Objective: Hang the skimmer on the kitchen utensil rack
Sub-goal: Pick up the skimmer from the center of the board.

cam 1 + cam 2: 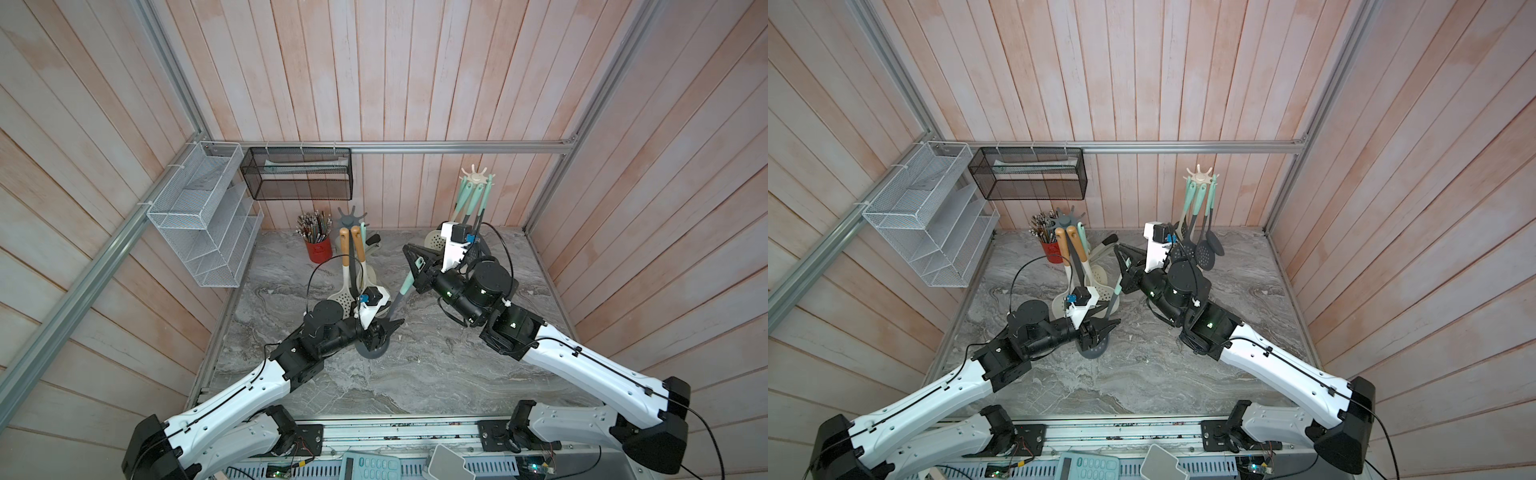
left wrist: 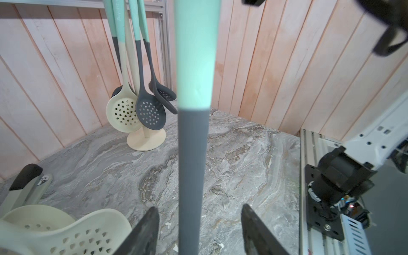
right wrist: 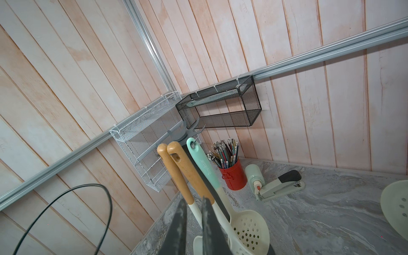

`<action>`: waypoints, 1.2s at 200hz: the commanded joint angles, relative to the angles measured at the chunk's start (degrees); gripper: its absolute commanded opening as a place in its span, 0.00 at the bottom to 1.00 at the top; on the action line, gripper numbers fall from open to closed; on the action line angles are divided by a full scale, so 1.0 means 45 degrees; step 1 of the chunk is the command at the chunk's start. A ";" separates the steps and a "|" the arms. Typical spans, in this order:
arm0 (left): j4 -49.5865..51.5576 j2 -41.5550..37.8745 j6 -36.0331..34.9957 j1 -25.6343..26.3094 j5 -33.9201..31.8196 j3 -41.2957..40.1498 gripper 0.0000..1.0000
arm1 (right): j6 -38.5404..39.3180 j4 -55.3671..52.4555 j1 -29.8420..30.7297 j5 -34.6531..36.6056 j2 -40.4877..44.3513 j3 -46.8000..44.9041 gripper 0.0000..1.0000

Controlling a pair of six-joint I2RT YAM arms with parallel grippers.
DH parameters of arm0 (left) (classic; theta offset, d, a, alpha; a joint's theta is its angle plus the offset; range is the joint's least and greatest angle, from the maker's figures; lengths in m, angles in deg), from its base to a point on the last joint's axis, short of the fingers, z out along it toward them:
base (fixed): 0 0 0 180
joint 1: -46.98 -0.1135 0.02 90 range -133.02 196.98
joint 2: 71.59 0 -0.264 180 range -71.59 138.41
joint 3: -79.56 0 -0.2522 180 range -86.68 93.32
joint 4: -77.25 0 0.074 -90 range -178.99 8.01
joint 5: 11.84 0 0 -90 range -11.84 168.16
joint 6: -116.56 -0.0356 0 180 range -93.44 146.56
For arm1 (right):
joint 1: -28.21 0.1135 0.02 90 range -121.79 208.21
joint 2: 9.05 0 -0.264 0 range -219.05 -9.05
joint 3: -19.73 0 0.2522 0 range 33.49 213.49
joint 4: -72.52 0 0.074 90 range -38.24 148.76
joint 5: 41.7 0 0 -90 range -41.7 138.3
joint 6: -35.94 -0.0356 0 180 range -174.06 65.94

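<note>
The skimmer [image 2: 193, 154] looms close, between the spread left fingers [image 2: 143, 231], untouched; right fingers [image 3: 180, 225] pinch its mint end. Looks light, stiff, slick: grip the grey neck.

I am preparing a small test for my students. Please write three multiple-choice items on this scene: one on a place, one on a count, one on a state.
1. Where does the red cup of pencils stand?
A. in the white mesh shelf
B. on the table, below the black mesh basket
C. at the foot of the cream rack

2. How many wood-coloured handles hang on the grey rack?
A. one
B. two
C. four

3. How are the fingers of the left gripper?
A. shut on nothing
B. clamped on the red cup
C. open, one on each side of the skimmer handle

Key: 1 B, the cup sits on the marble by the back wall; 2 B, the right wrist view shows two; 3 C, a gap shows on both sides of the handle.
</note>
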 commanded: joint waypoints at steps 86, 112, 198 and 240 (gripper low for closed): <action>-0.2013 0.0824 -0.0531 0.2519 -0.6807 0.0239 0.36 | -0.0136 0.0199 -0.0031 0.0291 0.0371 -0.0263 0.00; -0.2249 0.0995 -0.0433 0.2789 -0.7487 0.0190 0.32 | -0.0106 0.0266 -0.0031 0.0425 0.0335 -0.0261 0.00; -0.2424 0.1648 -0.0237 0.3387 -0.8535 0.0466 0.13 | 0.0014 0.0318 -0.0031 0.0934 0.0134 -0.0333 0.00; -0.2287 0.1158 0.0153 0.3397 -0.8457 0.0114 0.08 | 0.0296 0.0415 -0.0031 0.0850 0.0072 -0.0309 0.14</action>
